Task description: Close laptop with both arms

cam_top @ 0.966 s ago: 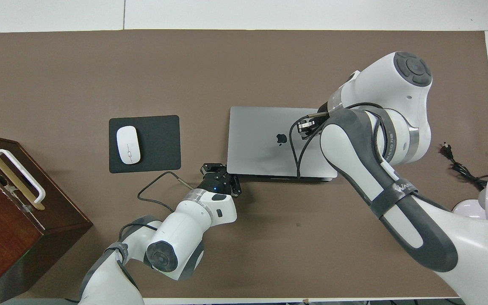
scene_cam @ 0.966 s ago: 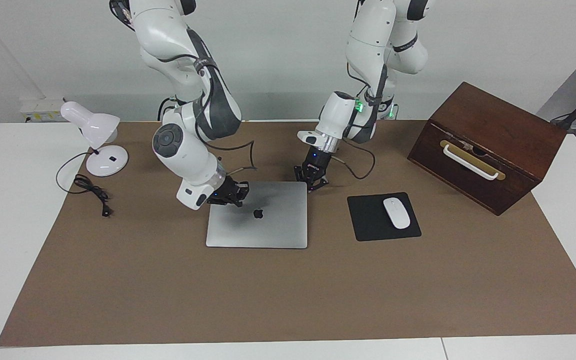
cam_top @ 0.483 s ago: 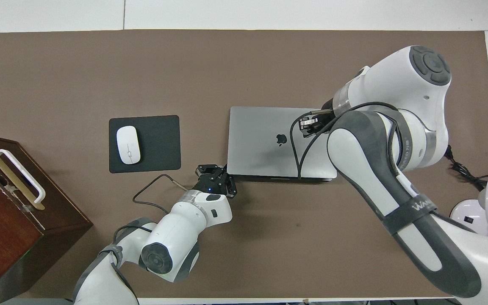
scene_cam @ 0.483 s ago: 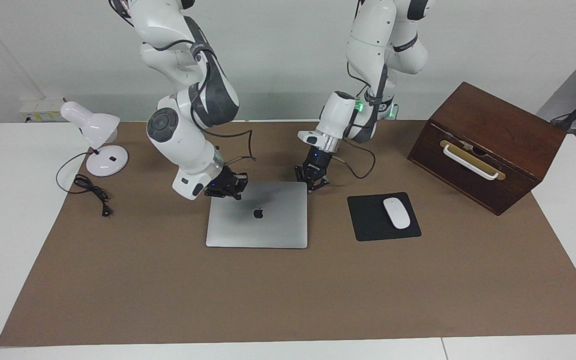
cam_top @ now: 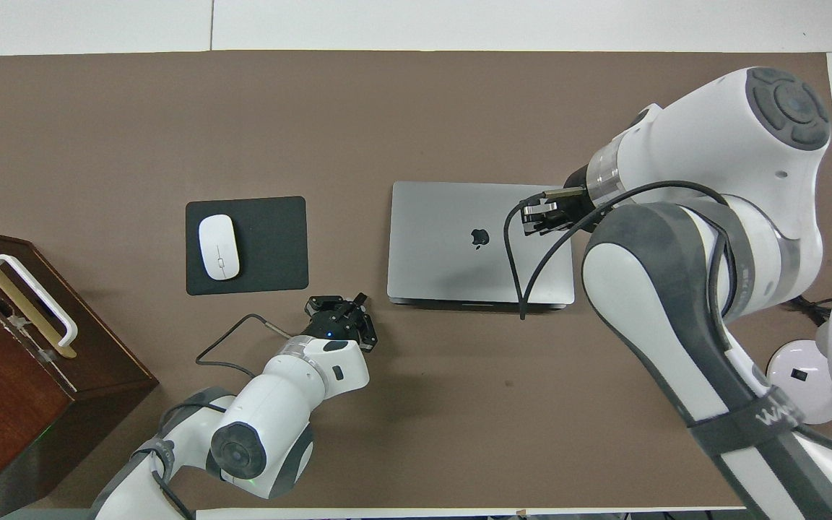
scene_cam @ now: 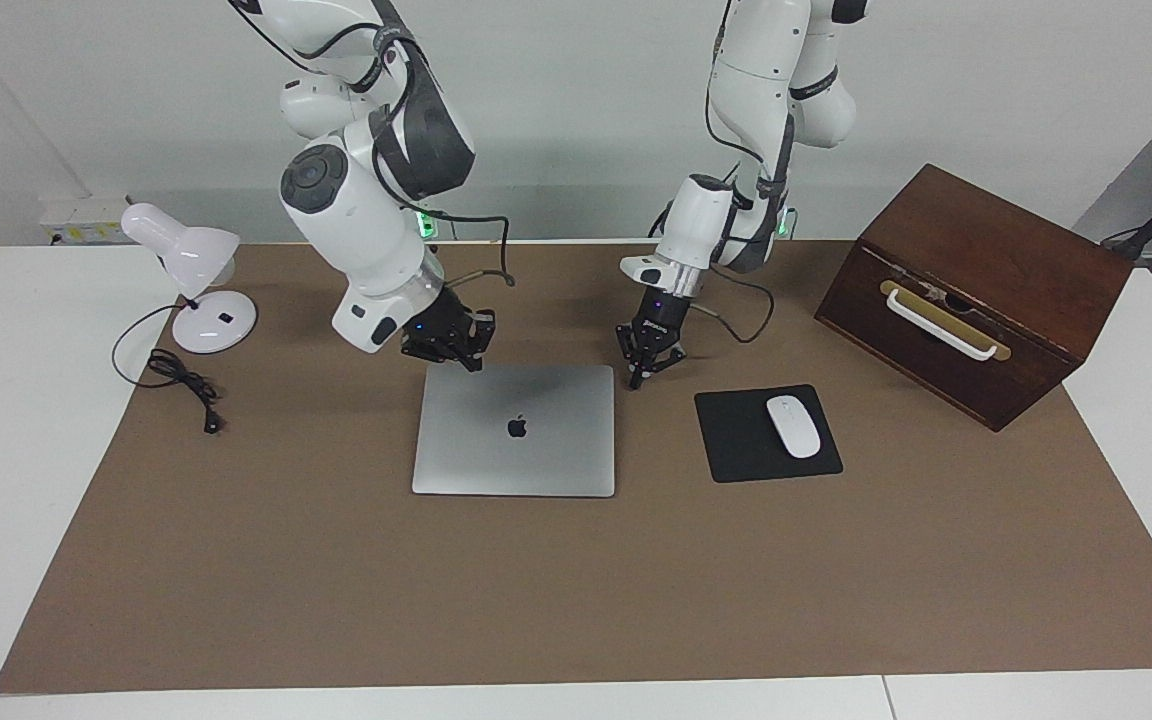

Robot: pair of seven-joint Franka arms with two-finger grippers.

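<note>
Hanging raised over the laptop's point(scene_cam: 514, 430) right part, right gripper point(scene_cam: 456, 352), jaws' spread not discernible. Lying shut flat on the brown tabletop point(scene_cam: 576, 590), lid logo up, beside a mouse pad point(scene_cam: 736, 445). Hovering just off the laptop's near left corner, left gripper point(scene_cam: 648, 372), jaws pressed together.

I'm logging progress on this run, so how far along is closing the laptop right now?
Done, by the look of it: the laptop lies flat on the brown mat with its lid down and logo up. In hand: nothing; the right gripper is raised over the lid's right part, and the left gripper, shut, sits beside the laptop, toward the mouse pad. Left: probably only pulling both arms away.
</note>
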